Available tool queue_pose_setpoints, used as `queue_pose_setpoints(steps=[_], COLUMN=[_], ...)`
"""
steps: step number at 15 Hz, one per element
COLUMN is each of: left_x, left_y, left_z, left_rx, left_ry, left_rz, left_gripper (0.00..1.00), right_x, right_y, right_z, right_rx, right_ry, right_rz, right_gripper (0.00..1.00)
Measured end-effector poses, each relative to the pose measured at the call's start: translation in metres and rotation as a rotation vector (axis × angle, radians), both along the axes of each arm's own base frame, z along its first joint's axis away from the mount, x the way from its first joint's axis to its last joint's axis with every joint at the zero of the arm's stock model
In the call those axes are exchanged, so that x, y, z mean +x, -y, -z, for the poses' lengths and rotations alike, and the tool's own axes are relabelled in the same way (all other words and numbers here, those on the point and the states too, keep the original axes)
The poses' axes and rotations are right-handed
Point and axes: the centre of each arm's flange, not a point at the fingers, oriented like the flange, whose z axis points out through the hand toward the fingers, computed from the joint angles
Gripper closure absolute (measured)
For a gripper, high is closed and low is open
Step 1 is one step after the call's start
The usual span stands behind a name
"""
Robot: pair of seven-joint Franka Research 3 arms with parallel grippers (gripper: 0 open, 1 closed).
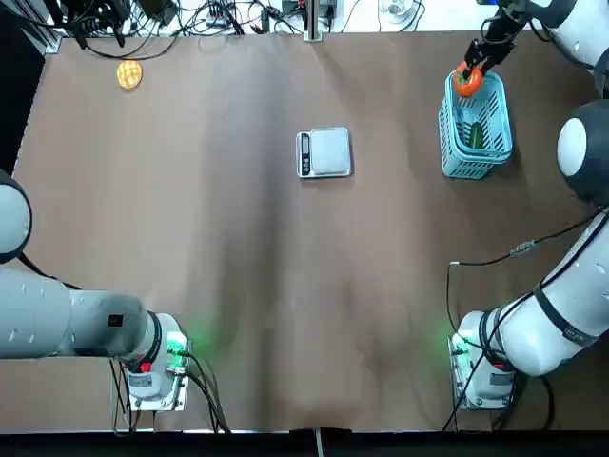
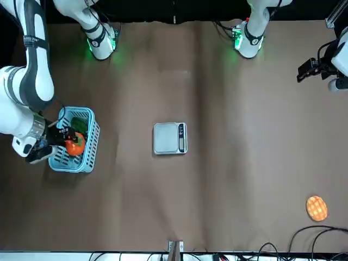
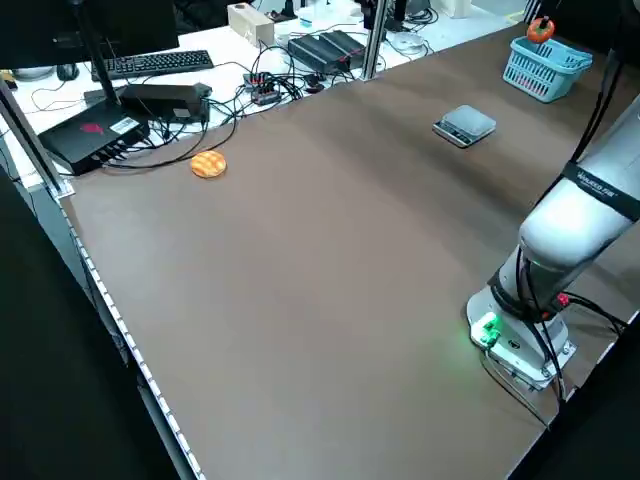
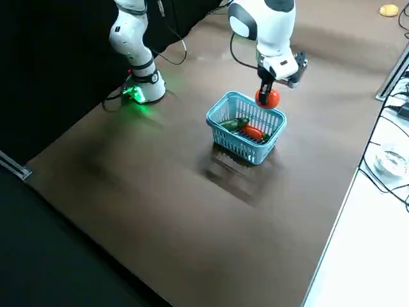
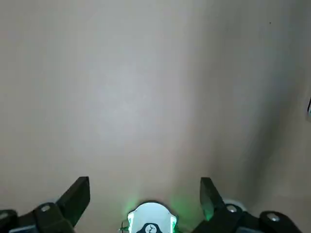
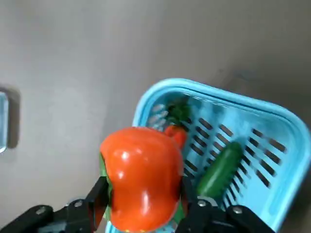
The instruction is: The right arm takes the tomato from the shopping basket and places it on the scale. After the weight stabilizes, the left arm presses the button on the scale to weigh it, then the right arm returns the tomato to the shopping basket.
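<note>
Glossy round tomato [image 6: 141,177] in right pincer [image 6: 143,204]

My overhead camera looks straight down on the desk [image 1: 238,286], arm bases at its near edge. The front camera faces me from across, high, so sides are mirrored; both share the scale [image 1: 324,153] and the shopping basket [image 1: 475,129]. The left side camera sits raised off the desk's left edge, looking diagonally across. The right side camera, nearer, looks down over the basket. My left wrist camera sees mostly bare desk from high up; the right wrist camera sits just above the basket.
</note>
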Motion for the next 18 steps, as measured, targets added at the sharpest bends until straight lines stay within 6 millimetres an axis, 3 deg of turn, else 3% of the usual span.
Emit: queue_pose_setpoints(steps=[3, 8, 14, 18], left_x=[0.0, 0.001, 0.001, 0.001], left_y=[0.0, 0.0, 0.0, 0.0], left_z=[0.0, 0.0, 0.0, 0.0], left_rx=[0.0, 0.0, -0.001, -0.001], left_ry=[0.0, 0.007, 0.007, 0.006], left_rz=[0.0, 0.0, -0.001, -0.001], left_gripper=[0.0, 0.0, 0.0, 0.0], right_x=[0.0, 0.0, 0.005, 0.005], right_y=[0.009, 0.002, 0.009, 0.015], right_z=[0.0, 0.008, 0.05, 0.092], right_rx=[-0.107, -0.184, -0.231, -0.274], right_ry=[-0.018, -0.04, -0.048, -0.084], right_rz=[0.103, 0.215, 0.241, 0.251], right_gripper=[0.36, 0.36, 0.36, 0.36])
